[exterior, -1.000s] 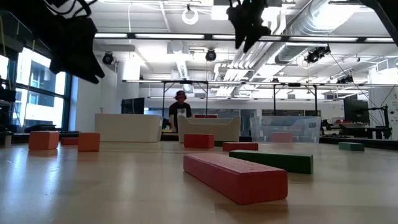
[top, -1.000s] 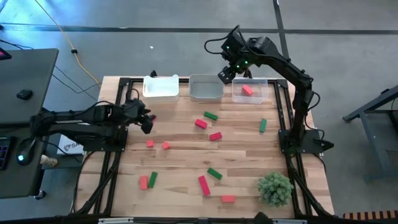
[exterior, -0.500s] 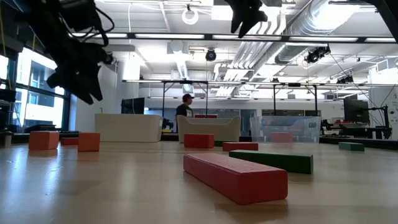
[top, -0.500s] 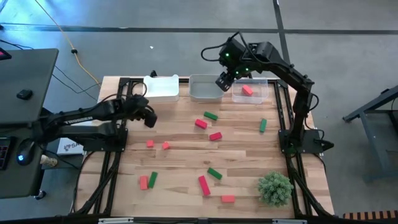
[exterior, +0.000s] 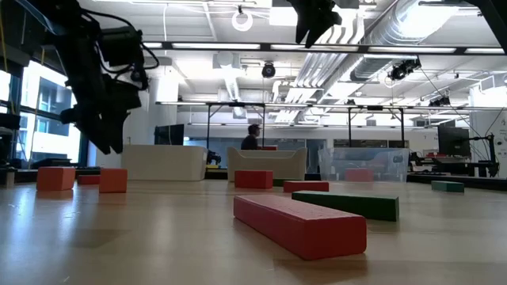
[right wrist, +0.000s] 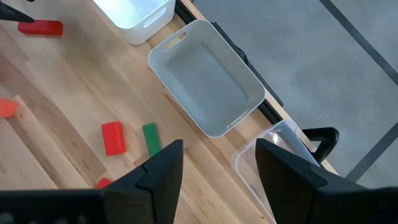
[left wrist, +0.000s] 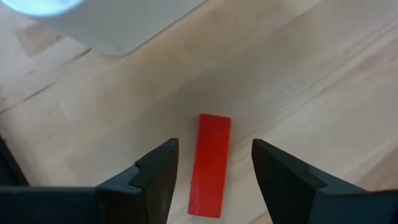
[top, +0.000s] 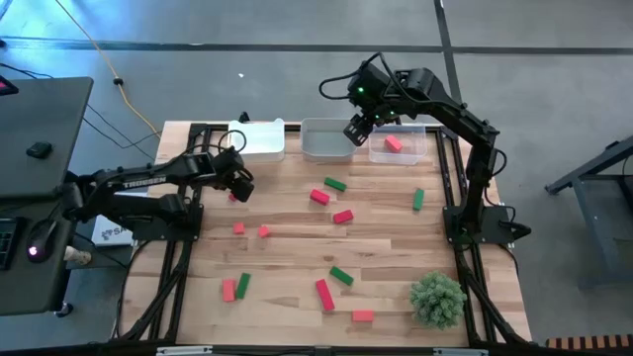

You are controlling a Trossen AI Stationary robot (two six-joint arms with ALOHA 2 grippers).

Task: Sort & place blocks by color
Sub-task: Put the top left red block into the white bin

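Note:
My left gripper [top: 238, 188] [left wrist: 214, 144] hangs open, pointing steeply down, over a crimson red bar [left wrist: 209, 177] that lies flat on the table near the white bin [top: 256, 139]. Its fingers stand on either side of the bar, above it and apart from it. My right gripper [top: 354, 131] [right wrist: 219, 149] is open with nothing in it, high above the table's far edge, between the grey middle bin [right wrist: 208, 87] and the clear bin [top: 400, 145], which holds one red block [top: 394, 144]. Red, green and orange blocks lie scattered on the wood, among them a red one [top: 318, 197] and a green one [top: 334, 184].
Two orange cubes [top: 238, 228] [top: 263, 231] lie just on the near side of my left gripper. More blocks lie near the front edge, such as a red bar [top: 323, 294]. A bushy green plant [top: 437, 300] stands at the near right corner. A person [exterior: 253, 136] walks in the room behind.
My left gripper has swung toward the far edge and the white bin and has come down, tipping to point more steeply at the table, and now stands over the red bar. My right gripper rose a little and shifted toward the middle bin, then kept still.

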